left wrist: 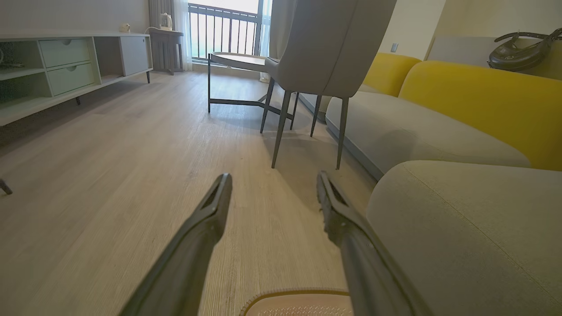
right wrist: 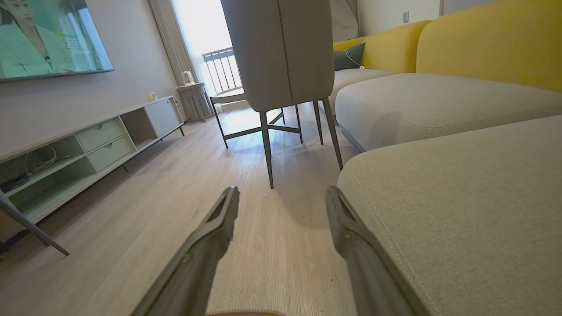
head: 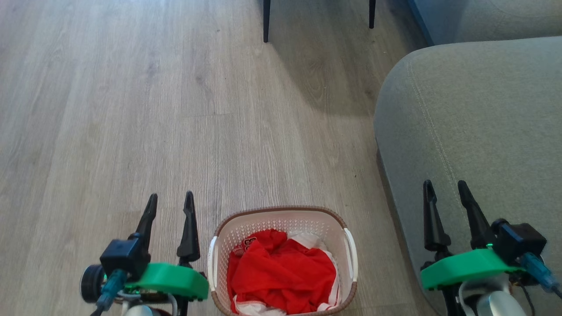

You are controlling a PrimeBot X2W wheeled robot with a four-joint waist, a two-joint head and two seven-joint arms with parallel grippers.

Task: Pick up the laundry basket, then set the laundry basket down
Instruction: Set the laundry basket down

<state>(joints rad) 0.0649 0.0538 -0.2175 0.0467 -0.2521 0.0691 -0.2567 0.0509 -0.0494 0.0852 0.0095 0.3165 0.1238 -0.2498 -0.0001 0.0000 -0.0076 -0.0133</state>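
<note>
Closest to the head camera are my two hands. The left hand (head: 170,197) is at the lower left with its fingers spread and nothing between them. The right hand (head: 445,185) is at the lower right, likewise released and empty. Between them the laundry basket (head: 281,210) stands upright on the wooden floor (head: 131,109) at the bottom edge, with red-and-white clothes (head: 281,272) heaped inside. My left hand is just beside the basket's left handle, and I see a narrow gap between them. My right hand lies well apart from the basket, in front of the grey sofa cushion (head: 474,131) that fills the right side. Two dark chair legs (head: 266,22) show at the top. From the left wrist, both fingers point out over the floor, parted, and the basket's brown rim peeks in at the bottom edge between them. A grey chair (left wrist: 329,44) stands ahead, with a round bench (left wrist: 239,59) behind it and yellow sofa backs (left wrist: 483,96) to the right. From the right wrist, the open fingers frame bare floor, the right one close against the cushion. A sliver of brown rim shows at the very bottom, and a low cabinet (right wrist: 88,145) runs along the left wall.
</note>
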